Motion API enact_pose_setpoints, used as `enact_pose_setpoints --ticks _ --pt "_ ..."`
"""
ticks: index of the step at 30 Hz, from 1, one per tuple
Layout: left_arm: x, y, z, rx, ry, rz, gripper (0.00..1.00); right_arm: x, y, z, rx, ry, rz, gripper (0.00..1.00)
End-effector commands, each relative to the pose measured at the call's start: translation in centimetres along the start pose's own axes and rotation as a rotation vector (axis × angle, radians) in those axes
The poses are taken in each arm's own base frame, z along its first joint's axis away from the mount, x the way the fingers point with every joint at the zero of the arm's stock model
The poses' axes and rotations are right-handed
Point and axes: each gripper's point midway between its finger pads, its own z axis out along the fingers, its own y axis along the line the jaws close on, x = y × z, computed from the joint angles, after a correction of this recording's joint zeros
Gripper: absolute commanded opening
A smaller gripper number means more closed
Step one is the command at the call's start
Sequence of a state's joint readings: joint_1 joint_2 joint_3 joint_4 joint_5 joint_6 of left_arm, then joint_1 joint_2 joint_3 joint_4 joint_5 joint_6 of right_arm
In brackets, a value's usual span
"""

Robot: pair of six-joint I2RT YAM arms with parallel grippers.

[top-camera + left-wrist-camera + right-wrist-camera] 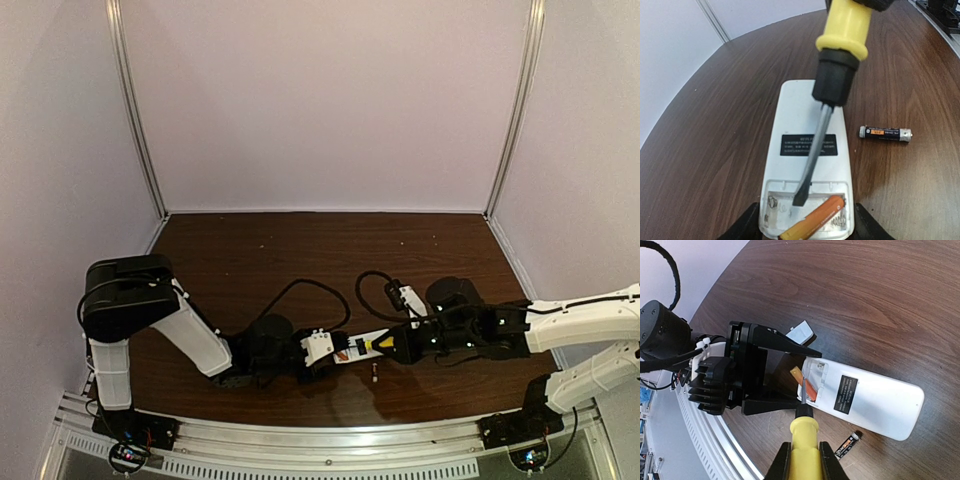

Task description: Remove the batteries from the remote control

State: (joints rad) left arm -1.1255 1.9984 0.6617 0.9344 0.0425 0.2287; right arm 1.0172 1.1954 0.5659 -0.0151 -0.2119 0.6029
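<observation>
The white remote control (pixel 807 150) lies label side up with its battery compartment open. My left gripper (pixel 807 234) is shut on its near end, one black finger on each side. An orange-red battery (pixel 812 220) lies tilted in the compartment, one end sticking out over the edge. The dark battery (pixel 885 133) lies loose on the table beside the remote. My right gripper (pixel 802 462) is shut on the yellow handle of a screwdriver (pixel 805 432). The blade tip (pixel 801 197) is down in the compartment, next to the orange-red battery (pixel 809 386).
A small white cover piece (pixel 801 332) lies on the table just beyond the left gripper's far finger. Black cables (pixel 330 295) loop on the dark wooden table behind both grippers. White walls close off the back and sides, and a metal rail (pixel 300 440) runs along the near edge.
</observation>
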Motion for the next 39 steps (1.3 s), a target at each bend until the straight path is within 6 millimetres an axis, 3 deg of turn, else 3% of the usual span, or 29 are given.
enact_pose_setpoints --ticks 1,22,39 --pt "-1.4 1.0 -0.2 -0.035 -0.065 -0.006 0.0 -1.5 0.1 -0.8 0.031 -0.056 0.001 0.0" --pt "-2.4 3.1 -3.6 -0.168 -0.144 -0.008 0.0 -4.7 -0.4 -3.6 0.109 -0.191 0.015 0.0" --pt "-3.0 3.7 -5.1 -0.114 -0.197 -0.088 0.0 -6.4 -0.4 -6.1 0.132 -0.279 0.025 0.0"
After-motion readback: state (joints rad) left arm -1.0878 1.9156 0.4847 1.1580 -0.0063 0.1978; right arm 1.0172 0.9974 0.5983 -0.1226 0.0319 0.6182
